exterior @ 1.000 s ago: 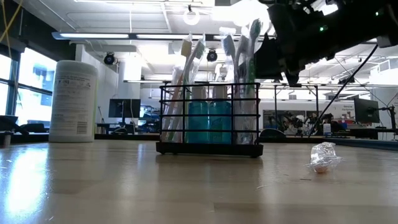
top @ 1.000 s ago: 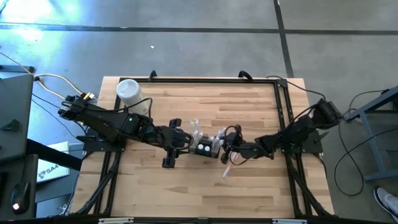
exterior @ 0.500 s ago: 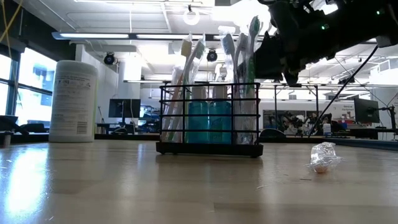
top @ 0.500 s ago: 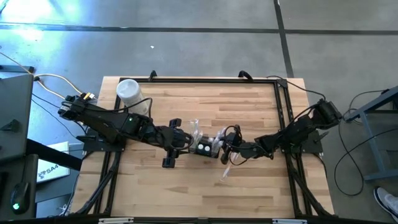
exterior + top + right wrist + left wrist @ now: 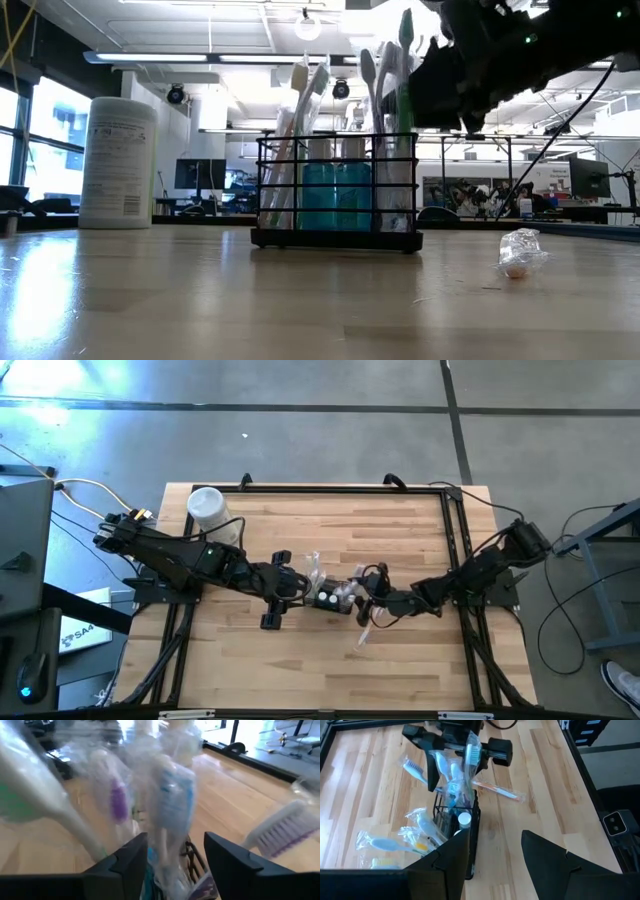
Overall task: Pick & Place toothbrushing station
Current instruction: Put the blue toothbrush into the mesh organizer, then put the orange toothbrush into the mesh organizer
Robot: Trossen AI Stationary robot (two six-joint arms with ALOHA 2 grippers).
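Observation:
The toothbrushing station (image 5: pixel 327 598) is a black wire holder (image 5: pixel 335 190) standing on its base at the table's middle, with blue bottles and several wrapped toothbrushes upright in it. My left gripper (image 5: pixel 297 588) is open above the holder's left end; one finger (image 5: pixel 451 851) overlaps the holder's corner (image 5: pixel 470 835). My right gripper (image 5: pixel 362 592) is open at the holder's right end, above its rim. A wrapped blue-bristled toothbrush (image 5: pixel 172 805) stands ahead of the gap between its fingers (image 5: pixel 175 865). My left gripper slants down from the table's left, and its fingers are high above the holder's left end. My right gripper has its fingers on either side of the wrapped toothbrush; I cannot tell whether they touch the wrapping.
A white lidded canister (image 5: pixel 208 507) stands at the far left. Wrapped toothbrushes (image 5: pixel 390 842) lean out of the holder on its far side; a loose orange one (image 5: pixel 497 790) lies on its near side. The orange one's wrapped end lies on the table to the right.
The green-headed toothbrush at the holder's right end has tipped from a lean to nearly upright and stands higher in the holder. The holder and my left gripper have kept still.

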